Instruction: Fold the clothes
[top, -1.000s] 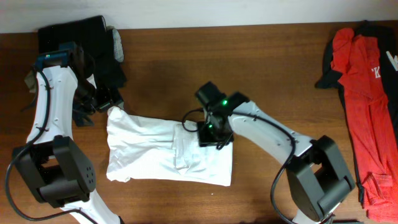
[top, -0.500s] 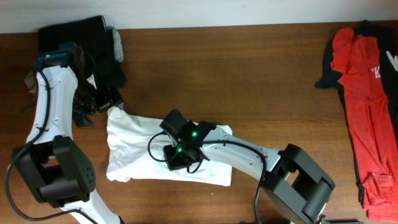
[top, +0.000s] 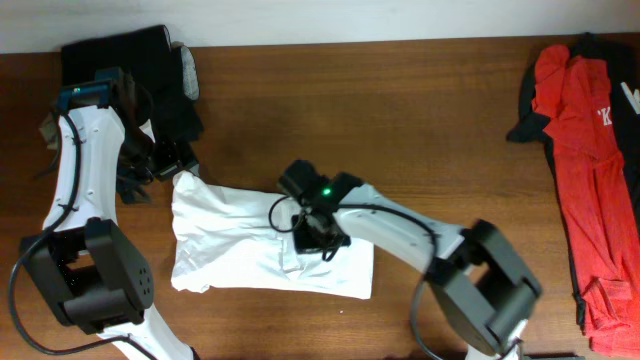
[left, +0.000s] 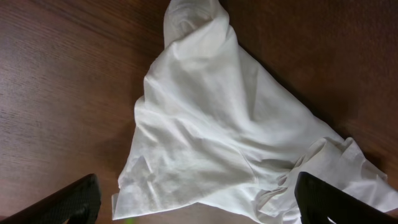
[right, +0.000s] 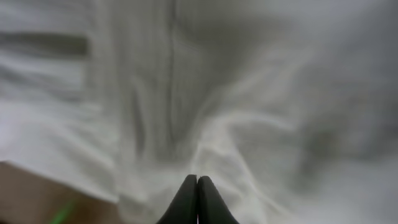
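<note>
As one T-shirt (top: 228, 240) lies crumpled, one red garment (top: 585, 150)

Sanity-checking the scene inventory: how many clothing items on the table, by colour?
white T-shirt: 1
red garment, black trim: 1
black pile: 1 (pieces inside unclear)
Total: 3

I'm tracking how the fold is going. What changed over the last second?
The right gripper swung left across the white T-shirt, then came partway back to the right, and its jaws closed. Whether they pinch fabric cannot be told. The left gripper stayed open over the shirt's upper-left corner. The shirt, the red garment and the dark clothes did not move.
</note>
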